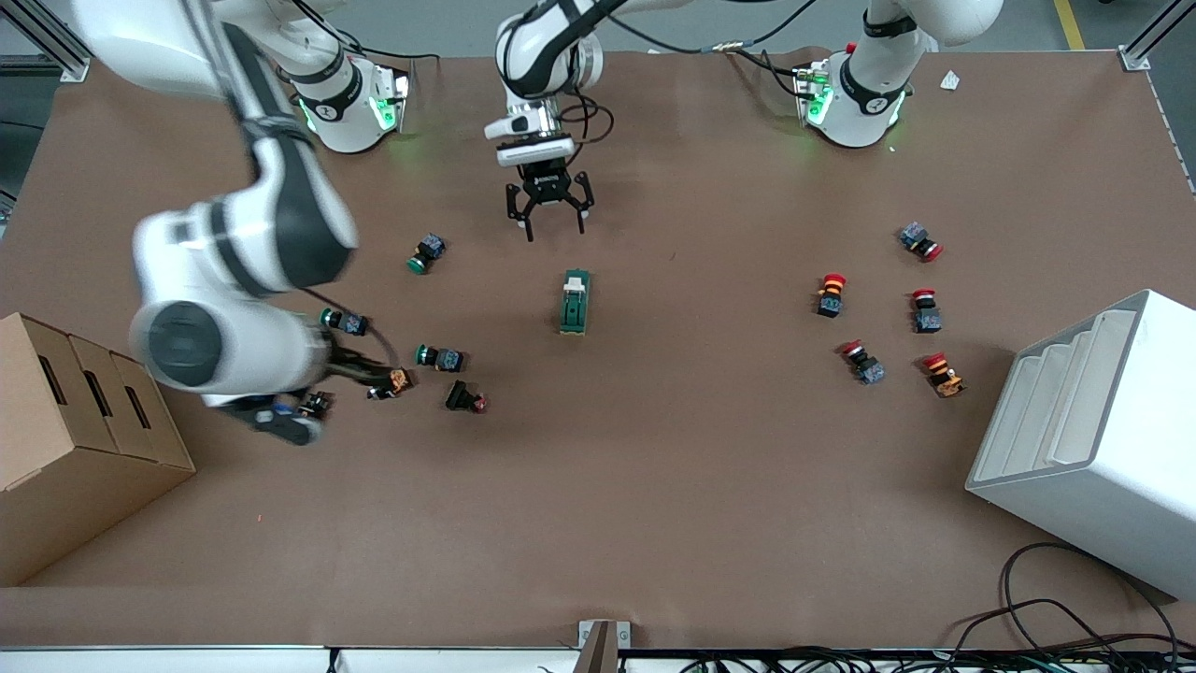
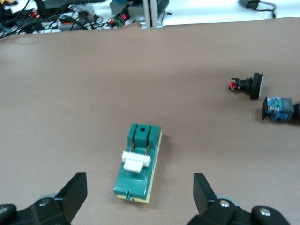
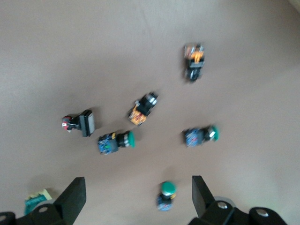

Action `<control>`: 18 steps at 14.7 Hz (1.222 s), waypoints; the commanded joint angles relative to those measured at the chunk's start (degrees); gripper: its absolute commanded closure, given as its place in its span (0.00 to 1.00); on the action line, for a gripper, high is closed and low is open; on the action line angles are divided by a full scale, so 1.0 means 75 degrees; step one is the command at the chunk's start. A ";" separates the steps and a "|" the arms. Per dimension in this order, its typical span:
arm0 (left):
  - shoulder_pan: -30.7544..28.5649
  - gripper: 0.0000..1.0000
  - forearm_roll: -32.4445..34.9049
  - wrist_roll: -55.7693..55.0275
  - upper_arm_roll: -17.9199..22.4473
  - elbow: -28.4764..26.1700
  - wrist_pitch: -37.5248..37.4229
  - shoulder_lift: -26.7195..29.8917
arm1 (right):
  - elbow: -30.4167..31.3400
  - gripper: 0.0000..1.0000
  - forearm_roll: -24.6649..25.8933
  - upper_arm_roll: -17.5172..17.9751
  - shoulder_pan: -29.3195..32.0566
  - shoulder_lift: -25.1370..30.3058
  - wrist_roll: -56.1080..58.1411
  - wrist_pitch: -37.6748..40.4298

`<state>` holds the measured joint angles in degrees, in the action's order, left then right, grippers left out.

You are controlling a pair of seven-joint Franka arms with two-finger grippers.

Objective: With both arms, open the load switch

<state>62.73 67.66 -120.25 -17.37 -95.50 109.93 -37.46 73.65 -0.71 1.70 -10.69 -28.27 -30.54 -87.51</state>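
The load switch (image 1: 575,301) is a dark-green block with a white toggle, lying flat at mid-table. In the left wrist view the load switch (image 2: 138,164) lies lengthwise just ahead of the fingers. My left gripper (image 1: 549,217) hangs open over bare table beside the switch's toggle end, toward the robots' bases; the left gripper (image 2: 139,178) holds nothing. My right gripper (image 3: 138,199) is open and empty, over a cluster of push buttons. In the front view the right gripper (image 1: 290,421) is mostly hidden under its blurred arm. A corner of the load switch (image 3: 36,200) shows at that wrist view's edge.
Several green-capped push buttons (image 1: 439,357) lie toward the right arm's end and several red-capped ones (image 1: 830,294) toward the left arm's end. A cardboard box (image 1: 75,439) and a white rack (image 1: 1093,439) flank the table. Cables (image 1: 1074,626) lie at the front edge.
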 commanded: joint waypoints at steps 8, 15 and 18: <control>-0.2970 0.00 -0.5104 0.6298 0.0055 0.0897 -0.0159 0.2742 | 0.0258 0.00 0.0658 0.0183 0.1764 0.0864 0.3580 0.0043; -0.6017 0.00 -0.7085 1.1517 0.0055 0.1728 -0.1471 0.3541 | -0.0152 0.00 0.0752 0.0195 0.1847 0.0875 0.3580 0.0453; -0.6827 0.00 -0.7473 1.2467 0.0055 0.1893 -0.1883 0.3740 | -0.0153 0.00 0.0693 0.0265 0.1766 0.0875 0.3521 0.0558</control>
<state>13.50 13.36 -30.30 -16.26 -82.21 98.12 -10.40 71.95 3.94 2.15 2.08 -22.71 -4.08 -84.36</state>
